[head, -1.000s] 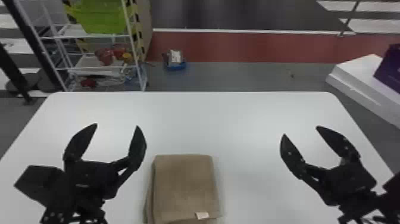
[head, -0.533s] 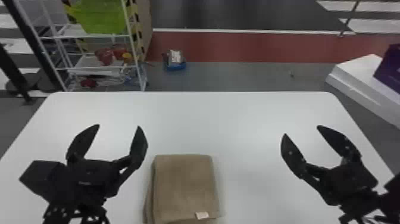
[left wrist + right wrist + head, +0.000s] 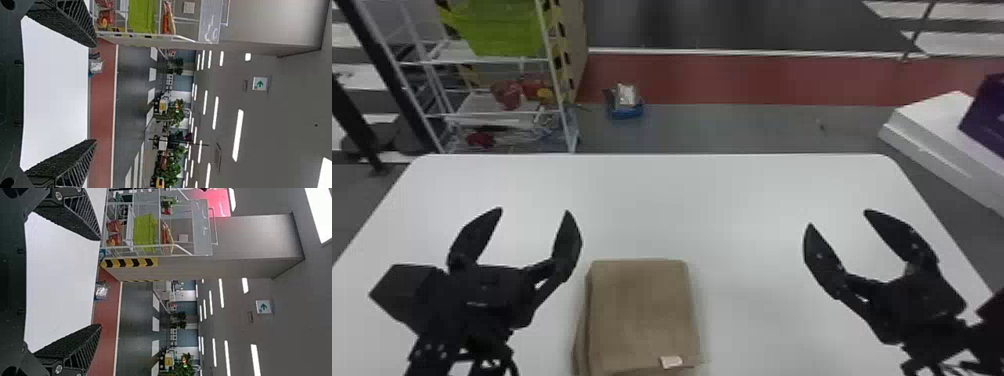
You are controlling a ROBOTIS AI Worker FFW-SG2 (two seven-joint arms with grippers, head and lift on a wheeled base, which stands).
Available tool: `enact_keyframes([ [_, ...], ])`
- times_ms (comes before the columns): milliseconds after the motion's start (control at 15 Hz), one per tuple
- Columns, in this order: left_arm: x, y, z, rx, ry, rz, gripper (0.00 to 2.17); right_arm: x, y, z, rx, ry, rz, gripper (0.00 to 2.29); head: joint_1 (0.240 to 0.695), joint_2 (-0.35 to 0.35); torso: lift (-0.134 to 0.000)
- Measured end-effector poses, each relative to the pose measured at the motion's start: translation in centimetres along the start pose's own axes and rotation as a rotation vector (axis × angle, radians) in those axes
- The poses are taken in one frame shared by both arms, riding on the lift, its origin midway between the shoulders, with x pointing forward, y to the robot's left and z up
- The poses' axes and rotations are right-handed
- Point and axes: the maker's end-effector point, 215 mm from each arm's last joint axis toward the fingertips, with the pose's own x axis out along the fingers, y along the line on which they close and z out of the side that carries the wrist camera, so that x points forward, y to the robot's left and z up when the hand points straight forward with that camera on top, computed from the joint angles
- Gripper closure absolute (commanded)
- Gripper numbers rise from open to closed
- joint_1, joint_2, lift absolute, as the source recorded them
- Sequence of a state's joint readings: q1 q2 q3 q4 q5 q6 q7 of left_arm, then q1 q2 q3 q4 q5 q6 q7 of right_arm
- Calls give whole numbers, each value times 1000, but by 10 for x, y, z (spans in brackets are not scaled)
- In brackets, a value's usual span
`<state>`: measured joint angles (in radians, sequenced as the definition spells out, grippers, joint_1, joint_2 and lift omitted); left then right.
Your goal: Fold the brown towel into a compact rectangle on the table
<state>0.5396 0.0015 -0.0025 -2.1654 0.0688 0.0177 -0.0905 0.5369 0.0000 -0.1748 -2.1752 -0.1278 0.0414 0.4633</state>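
Observation:
In the head view the brown towel (image 3: 639,315) lies folded in a rectangle near the table's front edge, layers showing along its left side and a small pale tag at its front right. My left gripper (image 3: 534,210) is open above the table, left of the towel. Well to the right of the towel, my right gripper (image 3: 838,217) also stands open, nothing between its fingers. The left wrist view shows the left gripper (image 3: 96,92) with its fingers wide apart. Likewise the right gripper (image 3: 101,282) in the right wrist view holds nothing.
The white table (image 3: 732,200) extends behind and beside the towel. Beyond its back left corner stands a white wire rack (image 3: 497,60) with a green bin (image 3: 502,27). A white block (image 3: 927,130) with a purple box (image 3: 987,117) is past the right edge.
My left gripper has shifted very slightly to the right. The right gripper and the towel look nearly the same as before.

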Motion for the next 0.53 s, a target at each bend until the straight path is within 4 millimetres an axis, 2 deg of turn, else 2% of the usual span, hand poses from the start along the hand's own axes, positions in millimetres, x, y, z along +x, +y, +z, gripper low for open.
enact_keyframes([
  [533,0,-2,1,1,-3,-6,16,-1,0,3,-5,-6,-1,107,695,-20,-123],
])
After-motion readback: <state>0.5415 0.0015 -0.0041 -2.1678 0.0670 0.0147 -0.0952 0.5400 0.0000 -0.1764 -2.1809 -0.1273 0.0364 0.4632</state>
